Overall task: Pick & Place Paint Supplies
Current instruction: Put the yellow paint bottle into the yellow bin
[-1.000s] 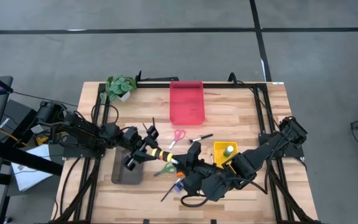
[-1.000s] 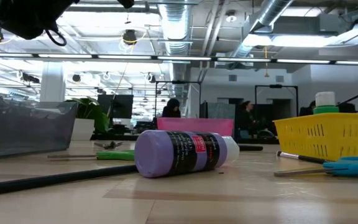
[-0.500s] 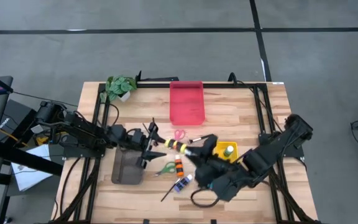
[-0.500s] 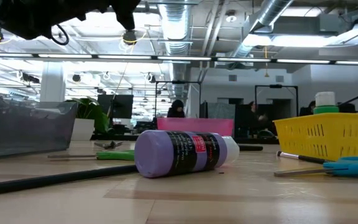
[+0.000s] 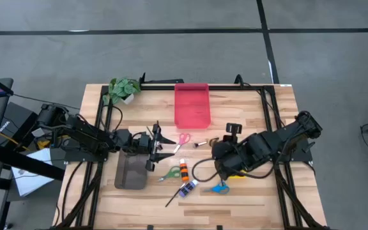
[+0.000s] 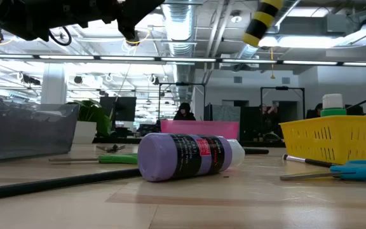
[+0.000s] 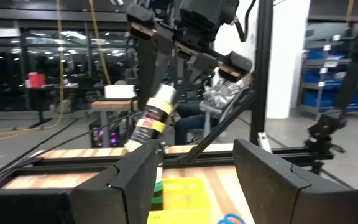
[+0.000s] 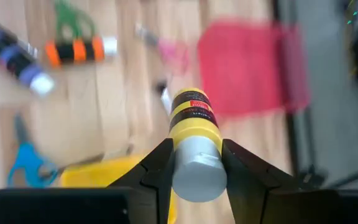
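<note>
One yellow-and-black paint bottle is grasped in the right gripper's fingers above the yellow mesh tray, ready for lowering; the left gripper's fingers hang released over the tabletop.

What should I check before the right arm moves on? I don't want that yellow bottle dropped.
1. Grip: the right end effector is shut on the yellow bottle, with a finger on each side: ok.
2. Height: the low view shows the bottle well above the table: ok.
3. Left end effector: open, empty, by the grey tray, apart from the right arm: ok.
4. Room in the yellow tray, if that is the target: a white-capped green bottle already stands in it; free space: cannot tell.
5. Blue scissors: on the table beside the yellow tray, not in it: ok.
</note>
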{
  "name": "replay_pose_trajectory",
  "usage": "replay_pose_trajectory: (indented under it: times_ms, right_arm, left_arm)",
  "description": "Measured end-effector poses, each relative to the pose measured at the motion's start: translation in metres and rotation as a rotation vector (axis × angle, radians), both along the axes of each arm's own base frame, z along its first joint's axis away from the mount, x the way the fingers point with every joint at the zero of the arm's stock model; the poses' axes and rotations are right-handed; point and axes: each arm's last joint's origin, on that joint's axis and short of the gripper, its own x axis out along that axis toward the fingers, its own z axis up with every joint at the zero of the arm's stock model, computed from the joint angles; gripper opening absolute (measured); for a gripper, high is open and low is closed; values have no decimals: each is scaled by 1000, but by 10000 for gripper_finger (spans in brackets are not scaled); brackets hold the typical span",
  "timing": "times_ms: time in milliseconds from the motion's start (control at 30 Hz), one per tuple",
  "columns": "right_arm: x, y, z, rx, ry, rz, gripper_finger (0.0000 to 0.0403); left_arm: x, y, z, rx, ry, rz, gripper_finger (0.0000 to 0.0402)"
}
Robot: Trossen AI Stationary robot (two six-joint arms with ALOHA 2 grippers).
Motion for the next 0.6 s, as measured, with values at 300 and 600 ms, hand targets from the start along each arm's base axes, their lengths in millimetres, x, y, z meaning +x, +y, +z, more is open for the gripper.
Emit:
replay_pose_trajectory:
  times_ms: [300, 600]
  right_arm:
    - [-5, 10, -9, 279, 84, -98, 108]
    - [-16, 29, -59, 335, 240, -201, 108]
  left_arm:
    - [1, 3, -4, 4, 39, 45, 204]
    - [1, 3, -4, 1, 42, 48, 205]
